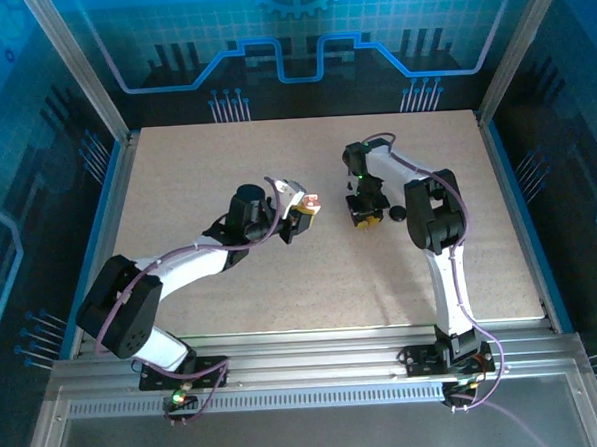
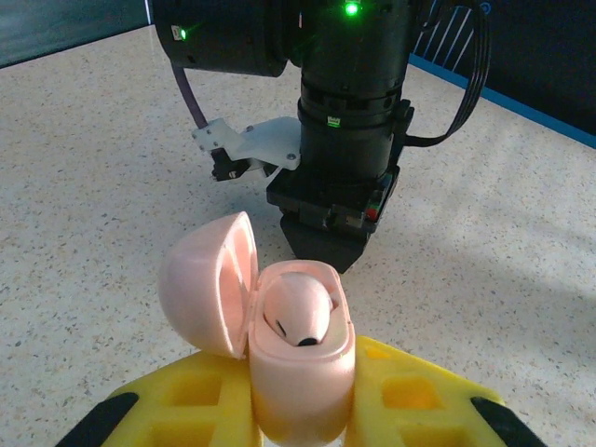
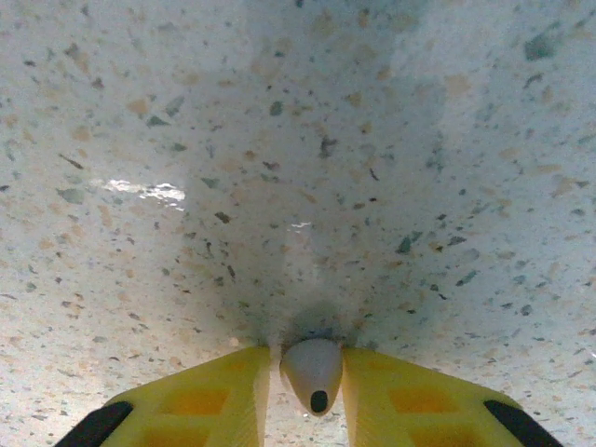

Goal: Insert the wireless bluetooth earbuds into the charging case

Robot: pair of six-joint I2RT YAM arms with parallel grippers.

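Observation:
The pink charging case (image 2: pixel 303 400) stands upright between the yellow fingers (image 2: pixel 410 396) of my left gripper (image 2: pixel 300 410), which is shut on it. Its lid (image 2: pixel 209 284) hangs open to the left, and a pale whitish earbud (image 2: pixel 298 312) sits in the case's well. In the top view the left gripper (image 1: pixel 300 215) holds the case (image 1: pixel 310 201) above mid-table. A second pale earbud (image 3: pixel 313 371), with a dark spot at its tip, lies between the still-open fingers of my right gripper (image 3: pixel 312 396), on the speckled table. From above, the right gripper (image 1: pixel 365 216) points down, right of the case.
A small black object (image 1: pixel 398 214) lies on the table just right of the right gripper; whether it is an earbud or a disc I cannot tell. The right arm's wrist (image 2: pixel 345 140) stands close in front of the case. Blue walls (image 1: pixel 289 44) ring the table.

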